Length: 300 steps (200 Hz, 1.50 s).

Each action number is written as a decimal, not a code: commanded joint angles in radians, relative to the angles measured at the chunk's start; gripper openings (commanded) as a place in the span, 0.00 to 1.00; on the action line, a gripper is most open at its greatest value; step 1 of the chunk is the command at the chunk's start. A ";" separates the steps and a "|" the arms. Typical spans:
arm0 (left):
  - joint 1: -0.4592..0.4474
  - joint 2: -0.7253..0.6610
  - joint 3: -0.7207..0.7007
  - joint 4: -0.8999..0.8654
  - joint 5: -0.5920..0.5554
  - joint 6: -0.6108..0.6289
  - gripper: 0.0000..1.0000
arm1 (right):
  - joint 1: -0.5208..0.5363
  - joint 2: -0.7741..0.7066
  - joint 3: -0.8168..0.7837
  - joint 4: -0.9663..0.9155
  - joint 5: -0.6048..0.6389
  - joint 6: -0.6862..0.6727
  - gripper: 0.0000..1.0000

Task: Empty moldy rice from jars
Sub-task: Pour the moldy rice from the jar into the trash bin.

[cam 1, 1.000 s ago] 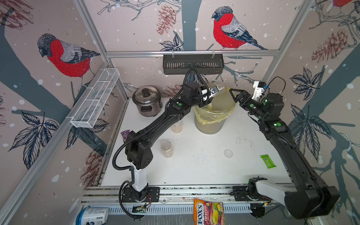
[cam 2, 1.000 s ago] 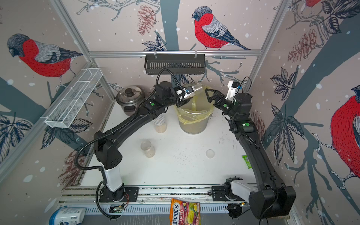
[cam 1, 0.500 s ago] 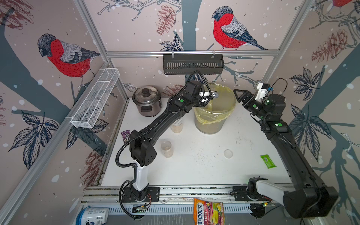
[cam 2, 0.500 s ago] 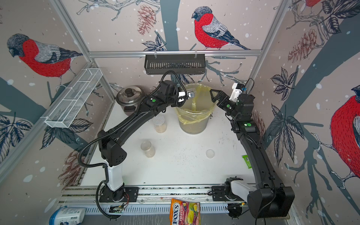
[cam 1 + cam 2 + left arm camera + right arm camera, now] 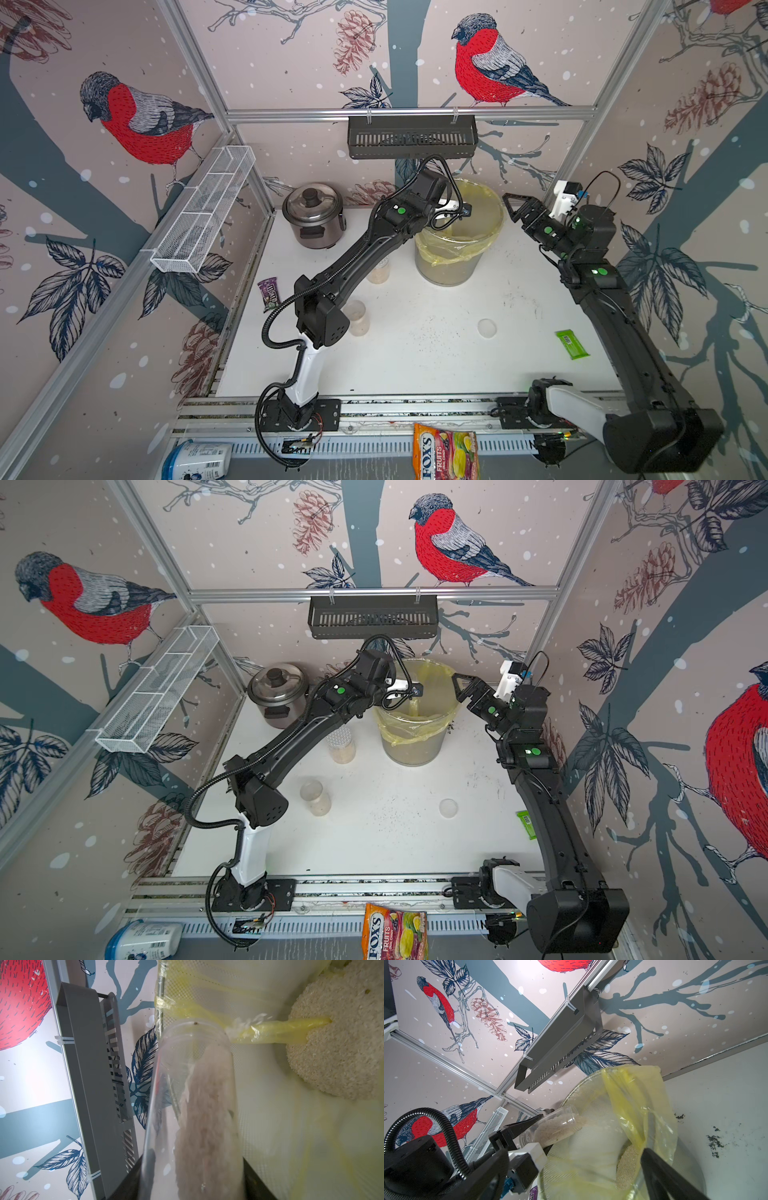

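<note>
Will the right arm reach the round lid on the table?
Probably yes: the right gripper is open and empty, and the lid lies alone on the table near that arm.

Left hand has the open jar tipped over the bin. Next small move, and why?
Probably tilt the jar a little steeper, mouth down, keeping it over the bin. The left hand holds the jar on its side with its mouth past the bin's rim, but much rice lies along the jar's wall, not yet on the pile in the yellow liner.
</note>
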 commanded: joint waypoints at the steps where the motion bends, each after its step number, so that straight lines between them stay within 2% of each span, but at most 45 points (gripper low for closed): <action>1: -0.004 -0.029 -0.033 -0.008 -0.056 0.076 0.00 | -0.007 -0.008 -0.008 0.033 -0.014 -0.002 1.00; 43: -0.018 -0.054 -0.092 0.041 -0.142 0.147 0.00 | -0.018 -0.019 -0.018 0.027 -0.023 -0.003 1.00; 144: -0.060 -0.029 -0.099 0.097 -0.218 0.235 0.00 | -0.025 -0.020 -0.028 0.020 -0.067 -0.020 1.00; 225: -0.074 -0.053 -0.199 0.257 -0.304 0.380 0.00 | -0.028 -0.016 -0.032 0.023 -0.090 -0.029 1.00; 300: -0.114 -0.032 -0.136 0.237 -0.327 0.389 0.00 | -0.029 -0.016 -0.033 0.026 -0.102 -0.035 1.00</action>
